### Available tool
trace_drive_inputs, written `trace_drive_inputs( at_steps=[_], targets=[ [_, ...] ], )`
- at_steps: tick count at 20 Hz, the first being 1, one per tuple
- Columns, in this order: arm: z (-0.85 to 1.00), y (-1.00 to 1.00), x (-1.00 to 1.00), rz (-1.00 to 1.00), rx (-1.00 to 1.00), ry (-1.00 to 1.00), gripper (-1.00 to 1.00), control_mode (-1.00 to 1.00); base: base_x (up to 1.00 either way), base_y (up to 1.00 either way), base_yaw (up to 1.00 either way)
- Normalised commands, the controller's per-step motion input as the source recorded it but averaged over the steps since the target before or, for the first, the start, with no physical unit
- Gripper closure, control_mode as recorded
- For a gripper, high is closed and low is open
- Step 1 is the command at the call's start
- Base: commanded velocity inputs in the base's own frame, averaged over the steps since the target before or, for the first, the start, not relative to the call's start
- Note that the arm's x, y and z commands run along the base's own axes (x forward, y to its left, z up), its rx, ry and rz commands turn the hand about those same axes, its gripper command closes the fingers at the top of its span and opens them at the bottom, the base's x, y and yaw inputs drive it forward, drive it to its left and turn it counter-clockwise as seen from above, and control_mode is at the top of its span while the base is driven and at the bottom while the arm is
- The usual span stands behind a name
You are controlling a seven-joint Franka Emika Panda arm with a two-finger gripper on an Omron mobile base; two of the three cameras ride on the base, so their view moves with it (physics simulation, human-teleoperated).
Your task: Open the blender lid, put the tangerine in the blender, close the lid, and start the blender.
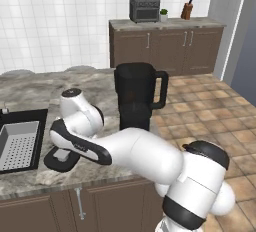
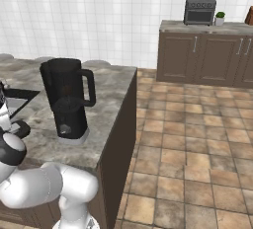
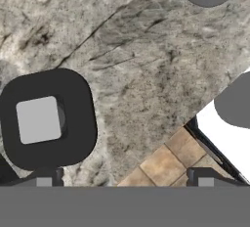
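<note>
The blender (image 1: 136, 93) (image 2: 66, 99) stands upright on the marble counter with its dark jar uncovered and its loop handle to the right. The blender lid (image 1: 52, 162) (image 2: 22, 128) (image 3: 73, 123), black with a light grey square cap (image 3: 38, 120), lies flat on the counter left of the blender, near the front edge. My gripper (image 3: 123, 178) hangs open just above the counter, with the lid off toward one fingertip and nothing between the fingers. The tangerine is out of view.
A black-rimmed sink (image 1: 41, 141) holding a grey strainer basket sits left of the lid. The counter's front edge and the tiled floor (image 3: 161, 165) lie close under the hand. A grey toaster oven (image 1: 144, 8) stands on the far cabinets.
</note>
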Motion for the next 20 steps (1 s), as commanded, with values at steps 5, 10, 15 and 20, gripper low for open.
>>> trace_drive_inputs(
  at_steps=[5, 10, 15, 20],
  targets=[
    [-0.22, 0.25, 0.08, 0.0, 0.01, 0.03, -1.0, -1.0, 0.0, 0.0, 0.0],
    [-0.03, 0.13, 0.22, 0.0, -0.03, 0.11, -1.0, -1.0, 0.0, 0.0, 0.0],
    [-0.1, 0.13, 0.25, 0.0, -0.03, 0.07, -1.0, -1.0, 0.0, 0.0, 0.0],
    [-0.14, 0.19, 0.19, 0.0, -0.01, 0.01, -1.0, -1.0, 0.0, 0.0, 0.0]
  ],
)
